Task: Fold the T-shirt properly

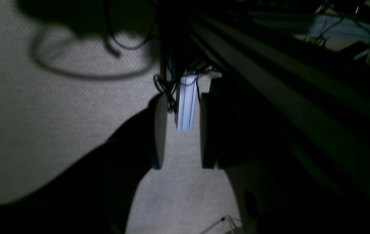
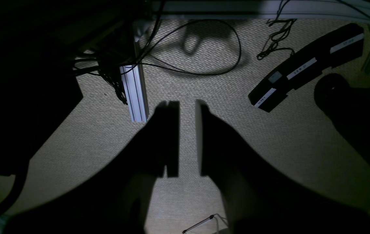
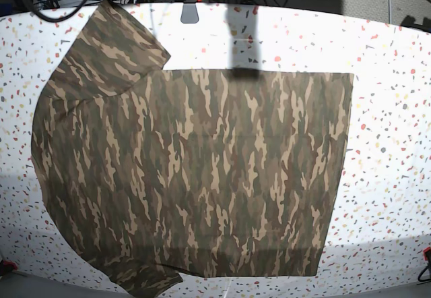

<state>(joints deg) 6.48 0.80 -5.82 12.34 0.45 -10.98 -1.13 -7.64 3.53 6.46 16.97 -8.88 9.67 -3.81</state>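
The T-shirt point(image 3: 195, 170) lies spread flat on the white speckled table point(image 3: 394, 75) in the base view. It is camouflage side up, with its sleeves at the left and its straight hem at the right. Neither arm shows in the base view. My left gripper point(image 1: 181, 107) is open and empty, hanging over grey carpet beside the table's dark edge. My right gripper point(image 2: 187, 107) is open by a narrow gap and empty, also over the carpet. Neither gripper is near the shirt.
An aluminium frame post point(image 2: 136, 94) stands on the carpet and also shows in the left wrist view point(image 1: 186, 100). Loose black cables point(image 2: 204, 48) lie around it. A black box with white labels point(image 2: 301, 68) lies at the right.
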